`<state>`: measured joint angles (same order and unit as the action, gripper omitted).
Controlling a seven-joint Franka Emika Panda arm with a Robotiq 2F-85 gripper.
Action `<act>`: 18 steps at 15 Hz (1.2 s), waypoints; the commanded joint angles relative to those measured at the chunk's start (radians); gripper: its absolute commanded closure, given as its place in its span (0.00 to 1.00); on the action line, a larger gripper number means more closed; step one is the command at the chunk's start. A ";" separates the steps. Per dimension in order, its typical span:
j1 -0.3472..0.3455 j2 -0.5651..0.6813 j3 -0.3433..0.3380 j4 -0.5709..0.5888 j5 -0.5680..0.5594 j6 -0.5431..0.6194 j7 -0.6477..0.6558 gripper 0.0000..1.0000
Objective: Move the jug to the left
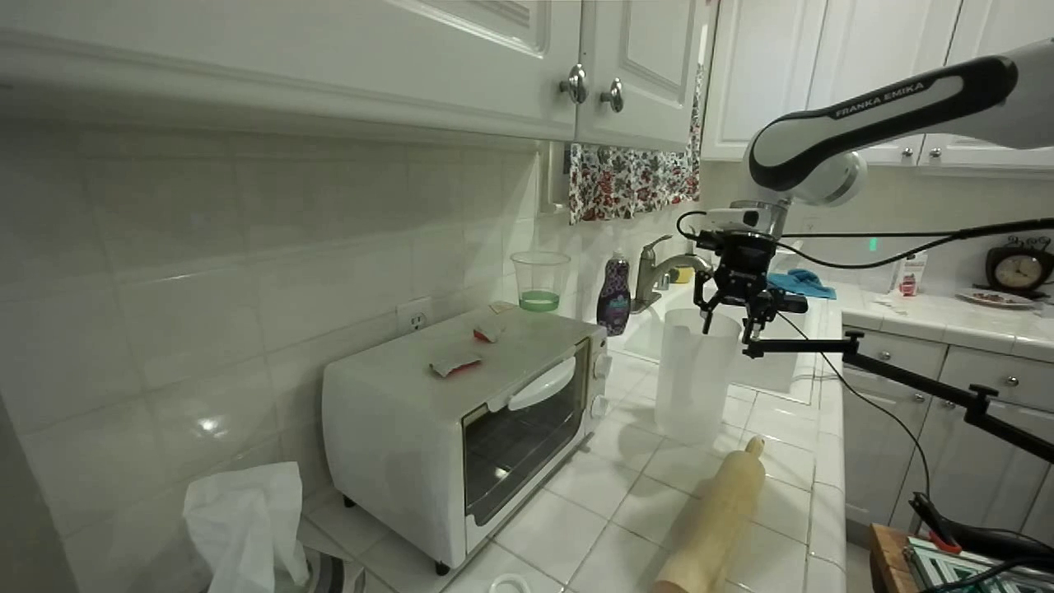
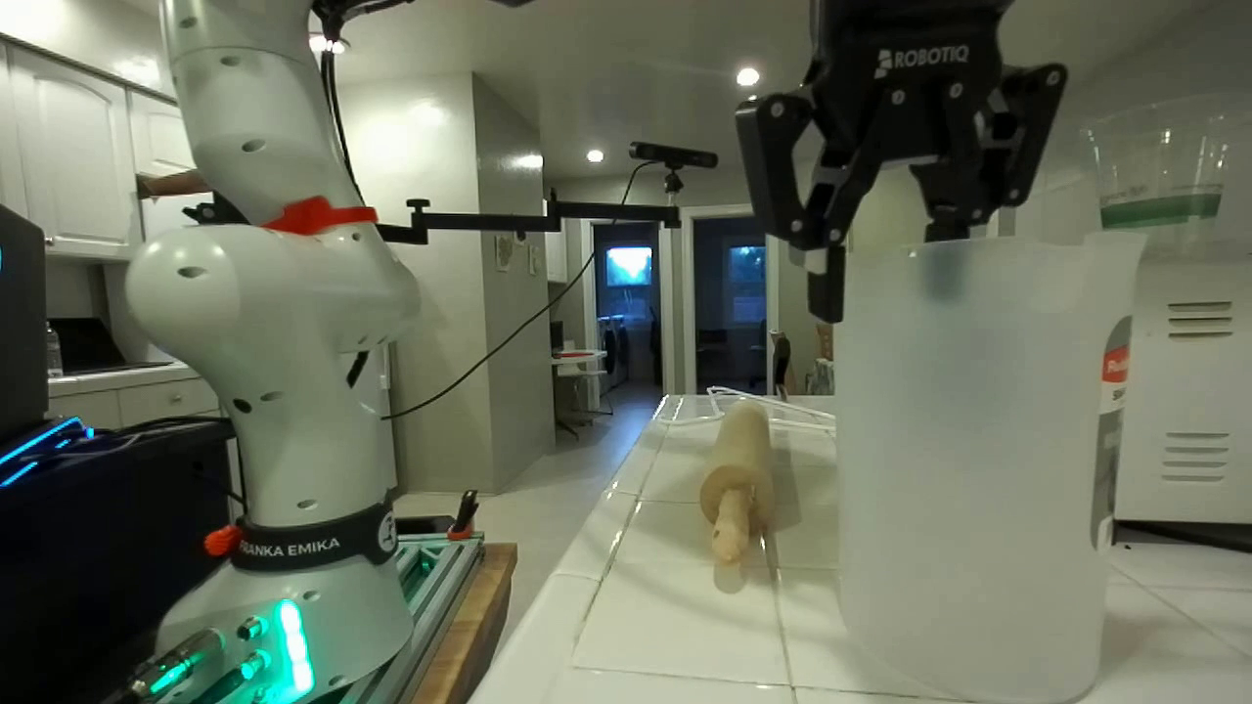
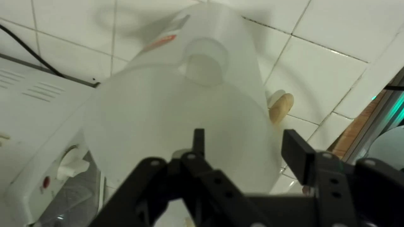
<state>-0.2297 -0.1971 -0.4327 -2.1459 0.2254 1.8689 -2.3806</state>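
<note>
My claw [image 2: 885,284] is spread over the rim of the jug [image 2: 978,469], not clamped: one finger [image 2: 946,225] dips inside, the other finger [image 2: 827,286] hangs outside. And there's the jug, upright on the table [image 2: 675,626]. Near the jug lies the rolling pin [image 1: 715,519]. On the jug's label [image 2: 1113,391] side, I've got the oven [image 1: 395,436]. Beyond the jug in an exterior view, I see soap [image 1: 613,296] and the faucet [image 1: 647,284]. Well apart from the jug: my arm's base [image 2: 357,626], lit green.

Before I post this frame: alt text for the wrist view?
A translucent white plastic jug seen from above, with the open gripper straddling its rim. White toaster oven at left; a wooden rolling pin, mostly hidden, at right on the tiled countertop.
</note>
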 commanded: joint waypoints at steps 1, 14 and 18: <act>-0.026 -0.079 0.059 -0.031 -0.046 0.107 0.169 0.03; -0.166 -0.210 0.442 -0.043 -0.326 0.143 1.110 0.00; -0.167 -0.211 0.547 -0.012 -0.326 0.040 1.408 0.00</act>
<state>-0.3807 -0.4026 0.0552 -2.1825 -0.0848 1.9799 -1.1552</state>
